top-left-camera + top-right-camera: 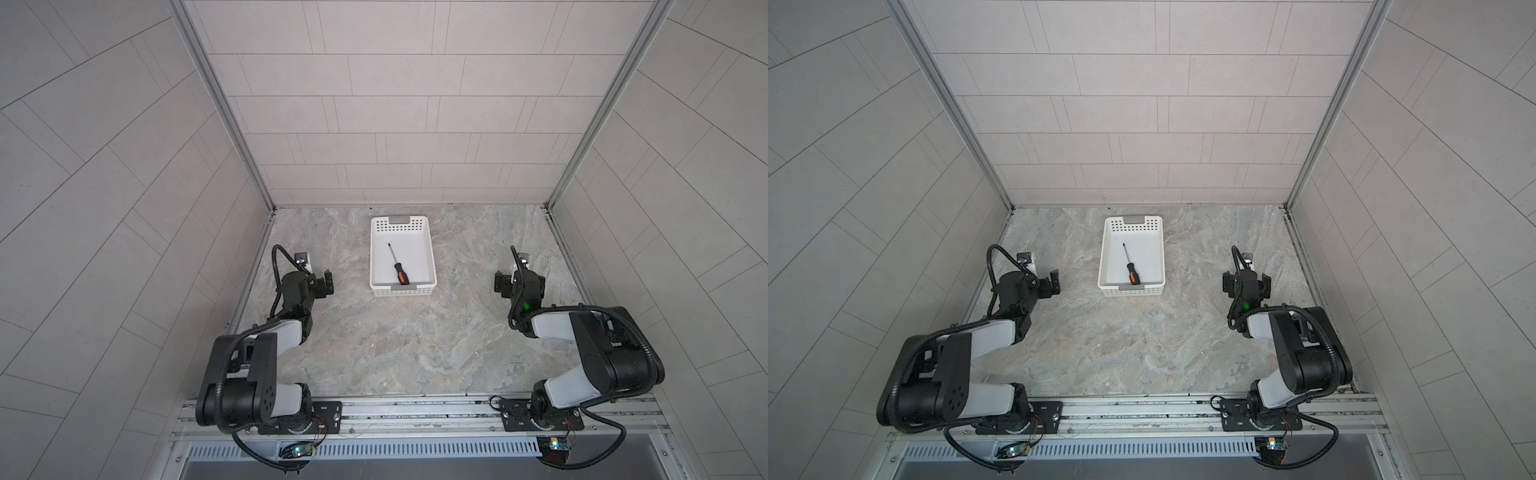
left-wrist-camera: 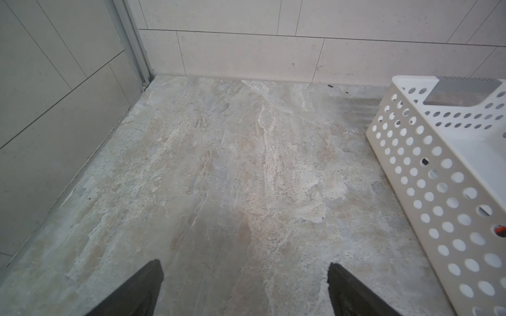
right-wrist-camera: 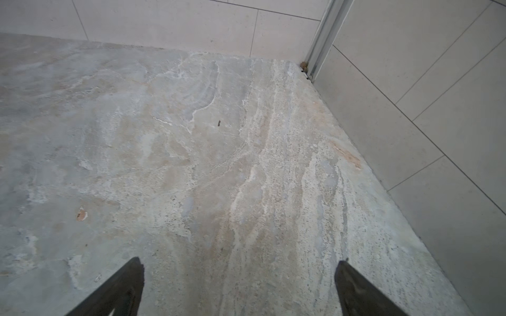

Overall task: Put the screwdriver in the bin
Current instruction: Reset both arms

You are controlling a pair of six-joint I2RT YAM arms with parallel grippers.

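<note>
The screwdriver point(image 1: 397, 266) point(image 1: 1129, 264), black-and-orange handle toward me and thin shaft pointing away, lies flat on the floor of the white bin point(image 1: 432, 257) point(image 1: 1131, 292) at the middle back of the table. Neither gripper touches it. My left gripper point(image 1: 311, 286) point(image 2: 245, 266) hovers left of the bin, open and empty over bare table. In the left wrist view the bin's perforated wall point(image 2: 438, 191) is close by, with a bit of the orange handle point(image 2: 499, 231) showing through a hole. My right gripper point(image 1: 520, 281) point(image 3: 239, 264) is right of the bin, open and empty.
Tiled walls close the table on the left, back and right, with metal corner posts point(image 2: 137, 54) point(image 3: 320, 41). Both arm bases sit on the aluminium rail point(image 1: 415, 411) at the front edge. Bare marbled tabletop point(image 1: 395, 340) lies between the arms and the bin.
</note>
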